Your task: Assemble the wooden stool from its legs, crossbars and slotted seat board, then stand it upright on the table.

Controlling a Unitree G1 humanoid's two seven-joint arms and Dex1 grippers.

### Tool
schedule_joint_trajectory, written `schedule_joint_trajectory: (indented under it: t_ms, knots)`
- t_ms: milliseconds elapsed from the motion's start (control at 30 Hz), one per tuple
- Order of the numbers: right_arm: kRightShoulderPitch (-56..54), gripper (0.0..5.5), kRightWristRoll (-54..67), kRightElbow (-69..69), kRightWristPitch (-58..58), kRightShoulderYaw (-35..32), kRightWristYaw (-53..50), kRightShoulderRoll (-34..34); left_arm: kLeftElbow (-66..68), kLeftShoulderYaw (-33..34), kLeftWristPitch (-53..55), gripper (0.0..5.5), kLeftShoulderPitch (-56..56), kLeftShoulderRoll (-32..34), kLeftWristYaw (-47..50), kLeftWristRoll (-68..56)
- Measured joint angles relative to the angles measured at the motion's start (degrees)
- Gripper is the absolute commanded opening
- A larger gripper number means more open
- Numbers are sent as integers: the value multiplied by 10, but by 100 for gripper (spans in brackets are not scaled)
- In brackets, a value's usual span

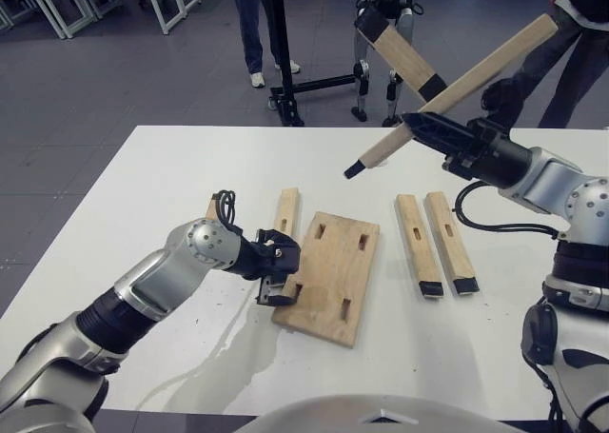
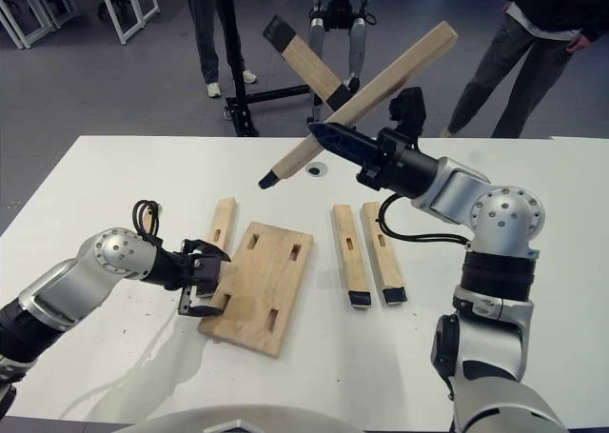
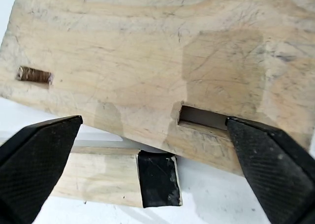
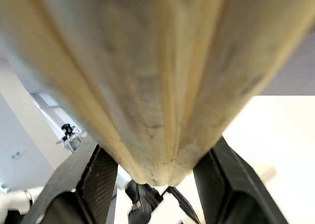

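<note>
Crossed leg and crossbar clamped in right end effector (image 2: 333, 136); left end effector (image 3: 153, 130) — spread — straddles slot (image 3: 202, 118) of seat board (image 3: 147, 47).

The board (image 1: 328, 273) is bare pale wood, matt, with open grain and scuffs. The legs (image 1: 449, 238) at its 3 o'clock are the same raw wood, with matt black caps (image 1: 430, 287). The crossed leg and crossbar at its 1 o'clock look smoother and long-grained. The table (image 1: 143, 186) is smooth white with a faint sheen. The left gripper (image 3: 154, 119) has matt black fingers (image 3: 268, 160), finely knurled.
</note>
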Motion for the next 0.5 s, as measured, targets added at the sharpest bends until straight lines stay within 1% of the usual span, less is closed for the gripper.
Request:
schedule_joint_trajectory:
  t_ms: [100, 200, 300, 433, 500]
  knots:
    - [38, 207, -67, -5, -24, 61, 65, -27, 57, 7, -37, 539, -15, 9, -23, 4]
    - [62, 207, -133, 3, -65, 105, 103, -41, 65, 15, -37, 539, -14, 6, -26, 7]
    - [90, 207, -172, 5, -87, 124, 124, -46, 48, 26, -20, 539, 0, 5, -18, 11]
    - [116, 207, -195, -4, -104, 133, 133, -44, 19, 42, 5, 539, 21, 4, -3, 21]
    - [131, 207, -210, -5, -108, 151, 138, -40, 9, 45, 14, 539, 24, 1, -1, 27]
